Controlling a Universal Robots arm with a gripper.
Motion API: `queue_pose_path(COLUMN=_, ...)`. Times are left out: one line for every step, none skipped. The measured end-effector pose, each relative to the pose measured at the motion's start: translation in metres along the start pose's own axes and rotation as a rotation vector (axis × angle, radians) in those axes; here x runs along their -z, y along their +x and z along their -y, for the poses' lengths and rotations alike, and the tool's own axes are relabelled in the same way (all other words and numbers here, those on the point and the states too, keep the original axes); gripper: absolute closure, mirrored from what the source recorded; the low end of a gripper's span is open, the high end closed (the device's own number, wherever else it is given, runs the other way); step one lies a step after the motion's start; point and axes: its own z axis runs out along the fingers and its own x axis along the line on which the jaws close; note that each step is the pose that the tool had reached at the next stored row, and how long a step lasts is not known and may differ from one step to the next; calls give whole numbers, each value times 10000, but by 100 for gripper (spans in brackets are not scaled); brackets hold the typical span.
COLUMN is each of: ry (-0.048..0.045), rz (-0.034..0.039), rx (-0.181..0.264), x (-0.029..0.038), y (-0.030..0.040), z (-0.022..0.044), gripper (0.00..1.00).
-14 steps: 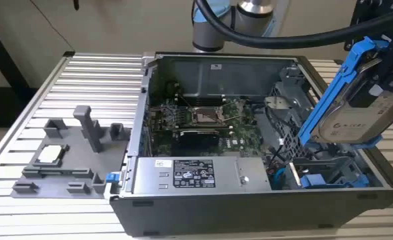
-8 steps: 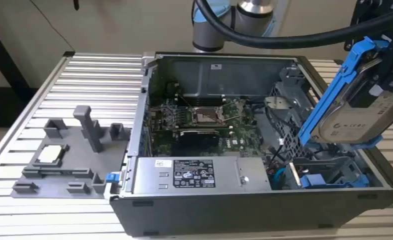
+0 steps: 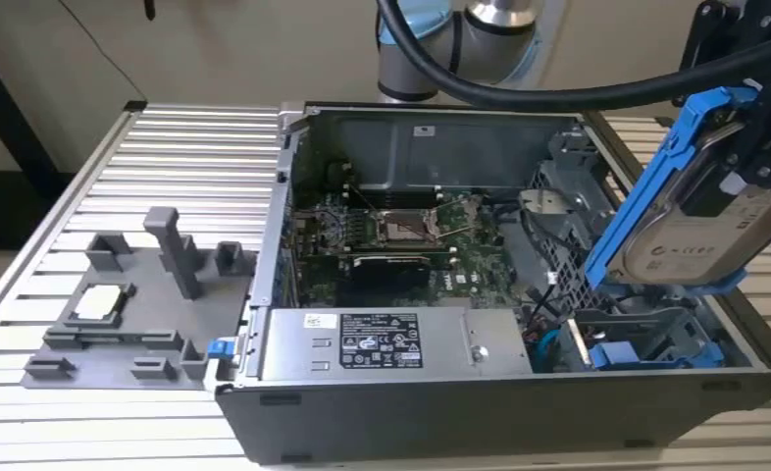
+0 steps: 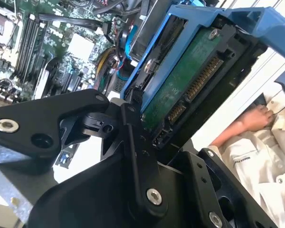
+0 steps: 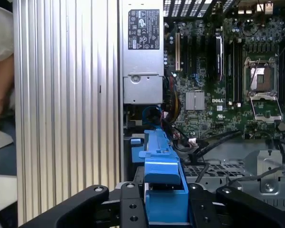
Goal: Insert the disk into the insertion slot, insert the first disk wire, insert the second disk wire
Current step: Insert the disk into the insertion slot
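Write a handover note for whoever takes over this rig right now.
Gripper: shut on the disk, holding it tilted above the open computer case, at the exterior view's right.
Insertion slot: below the disk, in the grey drive cage.
Done: disk is picked up.
Left: disk not yet in the slot; neither disk wire plugged into it.

Disk (image 3: 699, 235): dull silver metal in smooth blue plastic frame (image 3: 641, 196); gripper (image 5: 165, 202) matt black; table (image 3: 163, 137) ribbed bare metal
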Motion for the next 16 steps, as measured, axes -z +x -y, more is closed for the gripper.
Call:
queue_pose_path(ry=0, rz=1, rx=3, x=-11, y=0, z=2, gripper=67)
queue_pose_path(ry=0, rz=1, rx=7, x=-21, y=0, z=5, gripper=67)
queue_pose_path(ry=1, rz=0, rx=11, x=-34, y=-1, z=10, gripper=67)
queue_pose_path(ry=1, rz=0, rx=17, x=-47, y=-1, z=15, gripper=67)
queue_pose_path(ry=1, rz=0, rx=26, x=-59, y=-1, z=20, gripper=67)
queue_pose_path(ry=1, rz=0, rx=37, x=-71, y=-1, z=25, gripper=67)
queue_pose_path(ry=1, rz=-1, rx=51, x=-83, y=-2, z=32, gripper=67)
queue_pose_path(ry=1, rz=-2, rx=64, x=-94, y=-2, z=38, gripper=67)
queue_pose_path(ry=2, rz=-1, rx=76, x=-105, y=-2, z=45, gripper=67)
queue_pose_path(ry=2, rz=-1, rx=88, x=-117, y=-2, z=51, gripper=67)
queue_pose_path(ry=2, rz=-2, rx=99, x=-129, y=-3, z=57, gripper=67)
queue_pose_path(ry=2, rz=-3, rx=111, x=-142, y=-3, z=63, gripper=67)
queue_pose_path(ry=3, rz=-4, rx=122, x=-153, y=-3, z=68, gripper=67)
queue_pose_path(ry=3, rz=-5, rx=133, x=-165, y=-3, z=73, gripper=67)
queue_pose_path(ry=3, rz=-5, rx=144, x=-176, y=-4, z=77, gripper=67)
queue_pose_path(ry=3, rz=-5, rx=154, x=-188, y=-4, z=81, gripper=67)
